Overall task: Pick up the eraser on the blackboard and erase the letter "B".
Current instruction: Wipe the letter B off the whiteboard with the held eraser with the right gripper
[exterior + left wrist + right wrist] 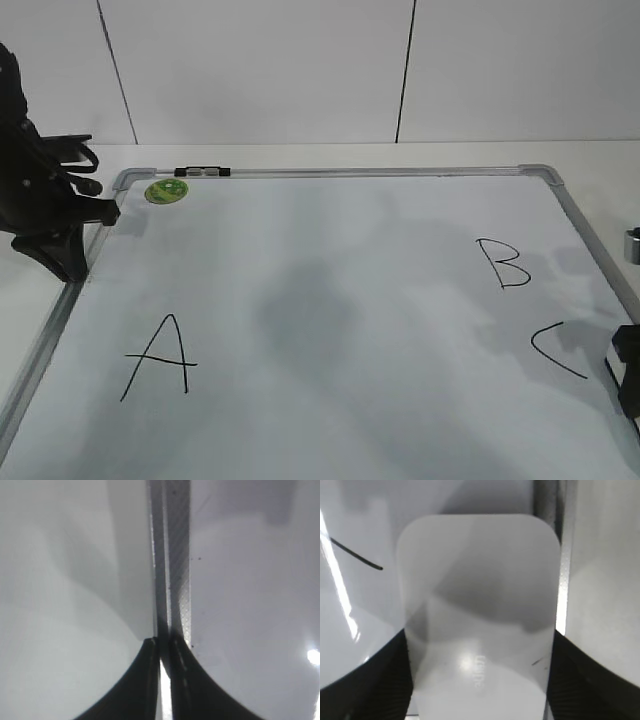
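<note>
The blackboard [330,330] lies flat with black letters on it. The letter "B" [503,263] is at the right, above a "C" [555,350]. The eraser [480,615] is a white rounded block at the board's right edge, only partly visible in the exterior view [612,358]. My right gripper [480,640] has a finger against each long side of it, and shows at the right edge of the exterior view [630,385]. My left gripper [162,642] is shut and empty over the board's left frame [177,555], near the top left corner [100,205].
An "A" [158,357] is drawn at the lower left. A round green magnet [166,190] sits near the top left corner, with a black clip [202,172] on the top frame. A grey cylinder [632,245] at the right is part of my right arm. A stroke of the "C" [355,555] shows left of the eraser.
</note>
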You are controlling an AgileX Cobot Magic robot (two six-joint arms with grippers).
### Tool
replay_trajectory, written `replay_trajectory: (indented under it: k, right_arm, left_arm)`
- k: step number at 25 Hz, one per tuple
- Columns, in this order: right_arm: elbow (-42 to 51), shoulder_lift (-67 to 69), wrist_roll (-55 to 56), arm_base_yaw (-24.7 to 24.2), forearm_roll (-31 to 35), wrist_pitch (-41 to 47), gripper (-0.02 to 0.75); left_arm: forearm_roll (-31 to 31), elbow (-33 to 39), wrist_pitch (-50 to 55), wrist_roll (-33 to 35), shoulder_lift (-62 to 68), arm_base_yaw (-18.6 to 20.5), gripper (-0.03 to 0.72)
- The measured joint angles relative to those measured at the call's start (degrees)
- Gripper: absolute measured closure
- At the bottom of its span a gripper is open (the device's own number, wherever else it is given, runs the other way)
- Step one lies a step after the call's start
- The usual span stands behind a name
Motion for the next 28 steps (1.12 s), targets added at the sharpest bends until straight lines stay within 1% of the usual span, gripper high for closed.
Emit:
replay_trajectory:
  k: [12, 20, 26, 28]
  right_arm:
    - [-0.46, 0.00, 0.00, 0.00, 0.38, 1.39, 0.200]
    - [-6.19, 0.00, 0.10, 0.00, 0.73, 6.62, 0.200]
    - [-7.05, 0.00, 0.23, 0.00, 1.21, 8.38, 0.200]
    - [-8.96, 0.00, 0.23, 0.00, 1.57, 8.62, 0.200]
  left_arm:
    - [0.10, 0.00, 0.00, 0.00, 0.00, 0.00, 0.666]
    - [0.18, 0.00, 0.00, 0.00, 0.00, 0.00, 0.666]
    - [0.18, 0.00, 0.00, 0.00, 0.00, 0.00, 0.666]
    - [0.18, 0.00, 0.00, 0.00, 0.00, 0.00, 0.666]
